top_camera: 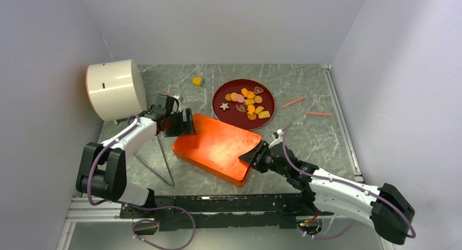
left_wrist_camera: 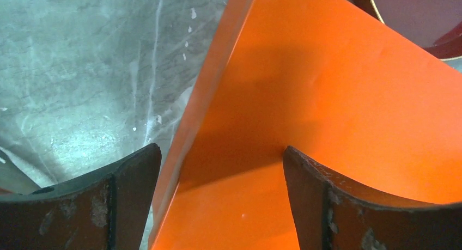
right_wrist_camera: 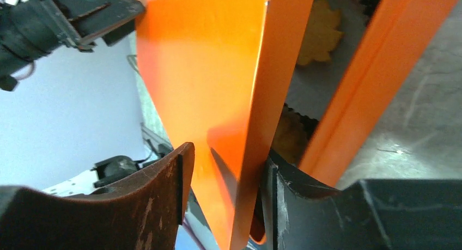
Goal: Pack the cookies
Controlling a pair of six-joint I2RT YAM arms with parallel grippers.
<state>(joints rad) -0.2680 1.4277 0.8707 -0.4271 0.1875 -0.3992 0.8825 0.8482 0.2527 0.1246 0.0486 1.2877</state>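
Cookies (top_camera: 249, 102) fill one plate (top_camera: 223, 92); left jaws gape over one orange lid (top_camera: 215, 146), right jaws straddle its edge.

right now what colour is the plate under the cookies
The plate is dark red; the top external view shows it best.

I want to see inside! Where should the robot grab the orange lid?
Take the orange lid by its thin rim at a corner, coming in from the side, one finger over and one under. It is broad and flat; only the rim fits. The right end effector straddles the near-right corner that way.
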